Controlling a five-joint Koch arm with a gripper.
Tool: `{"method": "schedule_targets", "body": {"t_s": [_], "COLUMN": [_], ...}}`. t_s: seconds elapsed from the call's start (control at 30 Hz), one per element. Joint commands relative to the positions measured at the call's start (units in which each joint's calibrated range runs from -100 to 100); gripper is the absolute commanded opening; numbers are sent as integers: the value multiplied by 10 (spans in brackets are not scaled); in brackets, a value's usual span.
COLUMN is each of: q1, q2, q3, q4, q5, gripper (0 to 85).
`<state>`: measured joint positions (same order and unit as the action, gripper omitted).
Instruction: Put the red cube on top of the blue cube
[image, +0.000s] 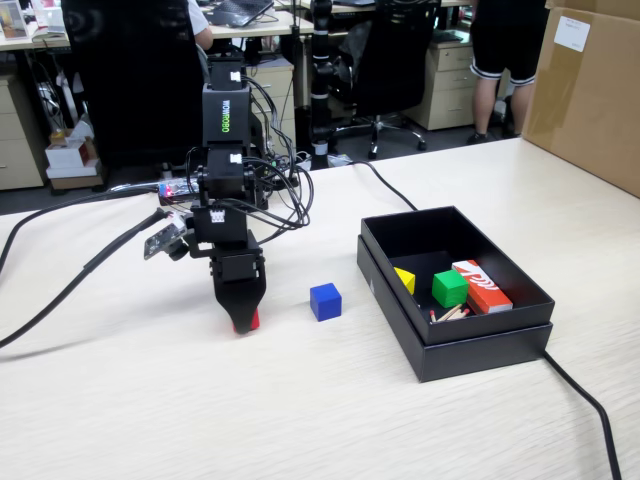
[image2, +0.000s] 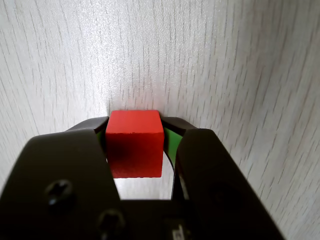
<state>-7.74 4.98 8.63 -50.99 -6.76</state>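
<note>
Table (image: 300, 400) of pale wood grain fills the fixed view, and on it we see the arm bent down with its tool (image: 243, 318) at the surface, clamped on the red cube (image: 249, 322), of which only a sliver shows between the black jaws. Just to the right in this view sits the blue cube (image: 325, 301), apart from the tool. Further right we find a black box (image: 470, 345) holding a green cube (image: 449, 288), a yellow piece (image: 405, 279) and an orange-red box (image: 482, 286) with white print. Black cables (image: 70, 285) trail across the table. Behind it we make out office drawers, a chair, a standing person's legs, and a cardboard carton (image: 590, 90) at the right edge.

In the wrist view we look down on the same grained surface. The tool (image2: 135, 131) grips the red cube (image2: 134, 142) on both sides, the cube filling the gap between the jaws.
</note>
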Motion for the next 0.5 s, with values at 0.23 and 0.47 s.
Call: {"method": "schedule_targets", "body": {"t_s": [0.23, 0.47], "q1": [-3, -1], "q2": [-114, -240], "q3": [-24, -49], "q4": [20, -18], "q5": [8, 27], "gripper": [11, 9]}}
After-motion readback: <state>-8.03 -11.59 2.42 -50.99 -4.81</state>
